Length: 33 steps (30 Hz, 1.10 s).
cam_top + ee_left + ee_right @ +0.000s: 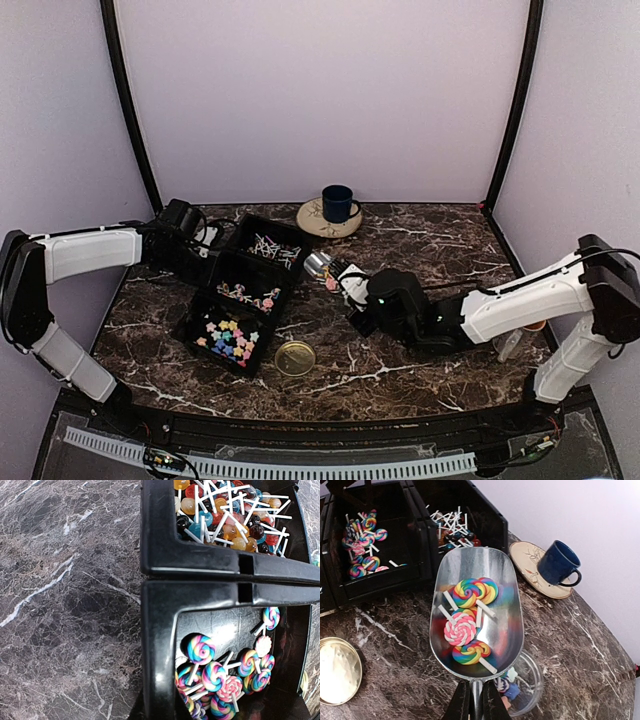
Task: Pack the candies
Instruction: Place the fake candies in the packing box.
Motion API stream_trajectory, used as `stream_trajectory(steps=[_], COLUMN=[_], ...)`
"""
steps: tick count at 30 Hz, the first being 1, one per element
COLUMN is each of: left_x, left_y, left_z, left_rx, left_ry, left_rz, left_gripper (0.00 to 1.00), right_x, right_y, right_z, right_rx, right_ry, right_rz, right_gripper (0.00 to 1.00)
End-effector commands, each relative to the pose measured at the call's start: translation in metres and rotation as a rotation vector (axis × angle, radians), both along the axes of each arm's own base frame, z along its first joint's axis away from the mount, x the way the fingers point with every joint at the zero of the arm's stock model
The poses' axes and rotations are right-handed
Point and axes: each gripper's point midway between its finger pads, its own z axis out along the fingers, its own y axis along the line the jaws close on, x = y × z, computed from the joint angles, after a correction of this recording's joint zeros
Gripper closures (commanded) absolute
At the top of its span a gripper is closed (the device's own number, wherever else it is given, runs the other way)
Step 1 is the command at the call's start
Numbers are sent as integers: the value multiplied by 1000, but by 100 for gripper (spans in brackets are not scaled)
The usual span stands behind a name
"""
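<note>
The right gripper (pixel 475 701) clamped the handle of a silver metal scoop (pixel 480 562) holding swirl lollipop candies (pixel 461 629) over a clear round jar (pixel 530 680); the left gripper (pixel 192 232) clamped the rim of the black three-part tray (pixel 160 530) of more candies.

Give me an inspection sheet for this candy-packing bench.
surface: dark marble tabletop
job's things: swirl lollipops in a metal scoop; more candies fill the black tray; clear jar below the scoop
clutter: gold lid; blue mug on a saucer
grippers: right gripper shut on the scoop's handle; left gripper shut on the tray's rim, midway along its left side
cables: thin black lead above the right forearm
surroundings: lilac walls, black frame posts
</note>
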Motion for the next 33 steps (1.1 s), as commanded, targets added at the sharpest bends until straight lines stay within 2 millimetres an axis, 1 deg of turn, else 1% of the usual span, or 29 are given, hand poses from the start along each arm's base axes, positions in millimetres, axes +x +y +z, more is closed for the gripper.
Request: stream_trajectory(steps=[1, 3, 7, 8, 13, 18, 22, 24, 27, 33], left_x=[20, 21, 20, 20, 20, 20, 20, 20, 20, 20], left_y=[-19, -19, -19, -19, -20, -20, -19, -19, -19, -19], left_z=[49, 50, 50, 51, 50, 50, 49, 48, 49, 48], left_rx=[-121, -122, -125, -126, -127, -127, -125, -124, -122, -120], left_ry=[-134, -135, -134, -137, -134, -133, -131, -129, -131, -130], left_rz=[-20, -20, -21, -22, -22, -23, -21, -22, -22, -20], left_gripper=[100, 100, 100, 100, 100, 100, 100, 100, 100, 100], right_x=[11, 13, 16, 16, 12, 6, 3, 1, -1, -6], right_y=[-31, -46, -67, -74, -92, -101, -106, -105, -107, -108], right_z=[30, 31, 35, 33, 31, 22, 21, 21, 15, 8], right_rx=[37, 0, -40, -62, -124, -213, -259, -278, -334, -390], right_ry=[-37, -23, 5, 17, 61, 133, 166, 183, 218, 262], right_rz=[-103, -133, -176, -186, -216, -236, -248, -239, -230, -224], right_gripper=[100, 100, 100, 100, 100, 100, 100, 100, 100, 100])
